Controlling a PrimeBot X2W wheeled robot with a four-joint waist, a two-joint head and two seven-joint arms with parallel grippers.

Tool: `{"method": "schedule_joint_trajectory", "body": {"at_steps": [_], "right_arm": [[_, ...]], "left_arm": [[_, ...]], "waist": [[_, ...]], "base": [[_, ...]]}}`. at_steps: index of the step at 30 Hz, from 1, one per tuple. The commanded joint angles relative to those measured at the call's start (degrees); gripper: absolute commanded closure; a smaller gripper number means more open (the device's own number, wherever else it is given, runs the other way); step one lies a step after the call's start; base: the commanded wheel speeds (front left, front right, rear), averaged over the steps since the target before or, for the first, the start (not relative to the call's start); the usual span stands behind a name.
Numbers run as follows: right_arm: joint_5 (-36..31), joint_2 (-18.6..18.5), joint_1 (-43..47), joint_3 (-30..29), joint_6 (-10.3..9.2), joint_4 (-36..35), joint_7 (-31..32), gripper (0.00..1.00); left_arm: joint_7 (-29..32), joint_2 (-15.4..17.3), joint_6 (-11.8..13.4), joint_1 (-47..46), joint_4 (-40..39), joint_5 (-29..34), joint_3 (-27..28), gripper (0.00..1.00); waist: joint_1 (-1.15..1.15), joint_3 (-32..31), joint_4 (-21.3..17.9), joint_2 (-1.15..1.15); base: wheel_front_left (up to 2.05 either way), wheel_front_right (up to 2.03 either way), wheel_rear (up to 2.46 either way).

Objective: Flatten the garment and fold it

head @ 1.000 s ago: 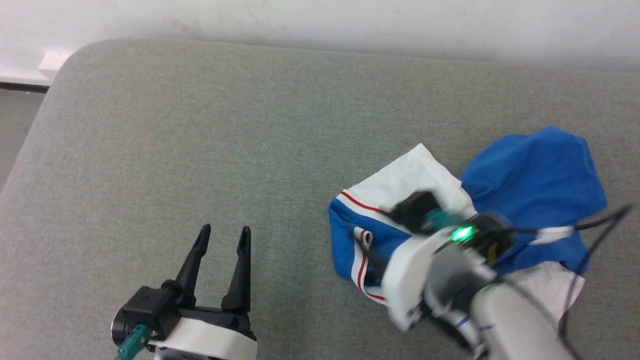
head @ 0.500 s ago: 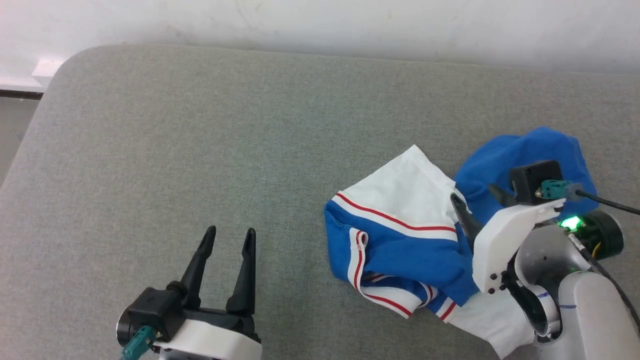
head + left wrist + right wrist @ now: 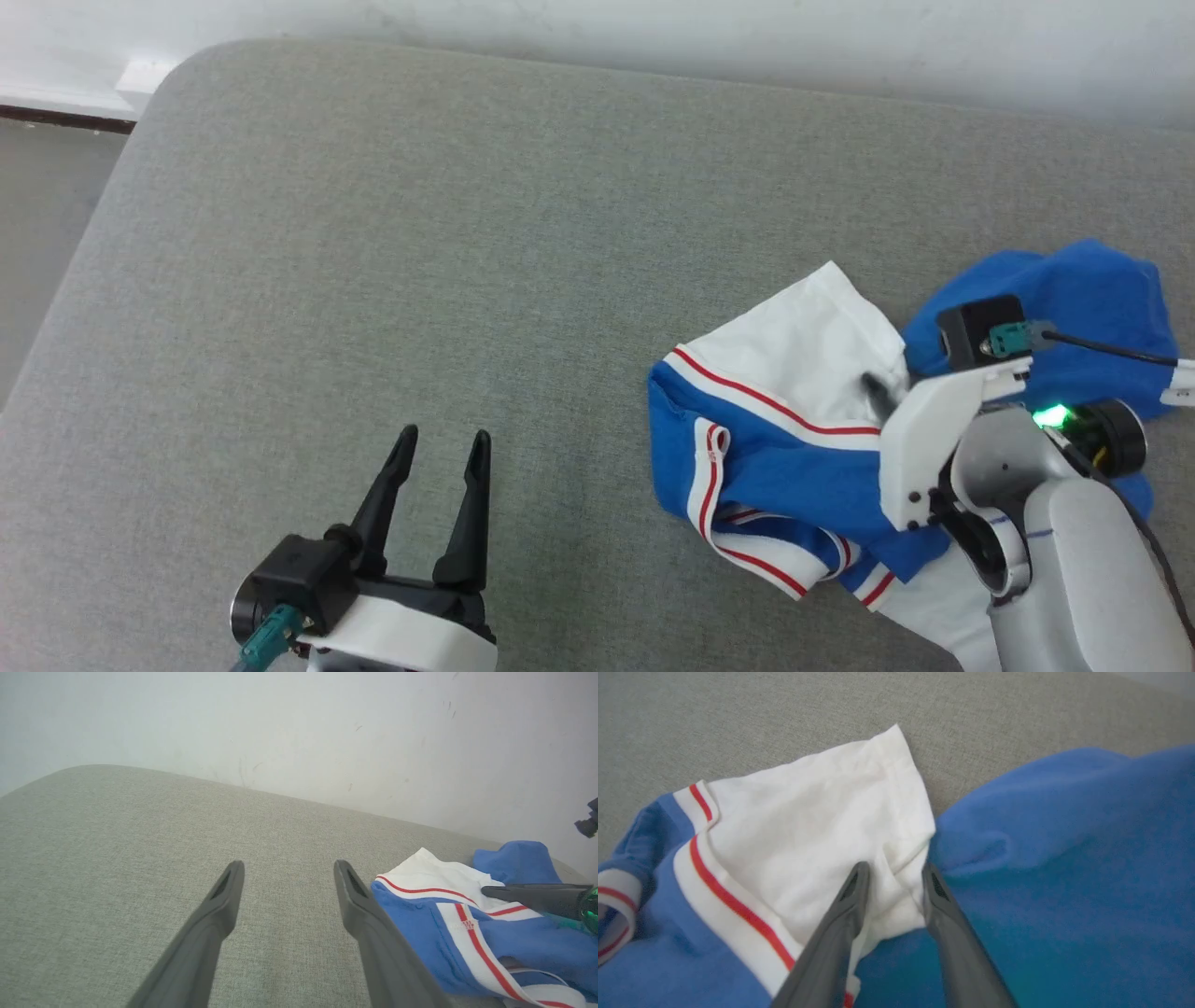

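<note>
Flattening is just begun: the garment (image 3: pixel 775 467) is bunched at lower right, its white sleeve (image 3: pixel 808 826) is straddled by the right gripper (image 3: pixel 894 872), pinched or not cannot be told, the left gripper (image 3: pixel 444 435) is spread open, and a firm pinch and pull are needed next

The left claw (image 3: pixel 445 437) and right claw (image 3: pixel 894 868) had long dark tapered fingers (image 3: pixel 383 490), white shells (image 3: pixel 920 439), teal plugs (image 3: pixel 1006 338), a grey forearm (image 3: pixel 1074 579) at lower right

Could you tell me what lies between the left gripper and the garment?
Bare grey upholstery; in the head view nothing rests on it between the left gripper and the garment.
</note>
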Motion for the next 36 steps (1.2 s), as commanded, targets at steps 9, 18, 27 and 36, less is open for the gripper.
{"method": "schedule_joint_trajectory", "body": {"at_steps": [9, 18, 27, 36], "right_arm": [[3.1, 0.1, -6.5, 8.7, -0.04, -7.8, -2.0, 1.0], [17.0, 0.1, -4.4, 29.9, -0.04, -8.4, -2.9, 1.0], [15.9, 0.1, -1.4, 32.1, -0.04, -4.9, -3.1, 0.0], [11.9, 0.1, 0.2, 17.0, -0.04, -12.6, -10.8, 0.0]], "left_arm": [[-0.1, -0.4, 0.0, -0.6, 0.5, -0.3, -0.1, 0.0], [-0.2, -0.6, 1.5, 0.0, 0.8, -0.6, 1.0, 0.0], [-0.3, -0.1, 2.3, 1.9, 0.4, -0.9, 2.3, 0.0], [-0.3, 0.2, 2.2, 2.4, -0.5, -0.7, 2.2, 0.0]], "waist": [[-0.01, -2.3, 0.2, 0.0], [-0.01, -2.9, 2.8, 0.0], [-0.01, -3.1, 3.9, 0.0], [-0.01, -4.0, -0.7, 0.0]], "base": [[0.0, 0.0, 0.0], [0.0, 0.0, 0.0], [0.0, 0.0, 0.0], [0.0, 0.0, 0.0]]}}
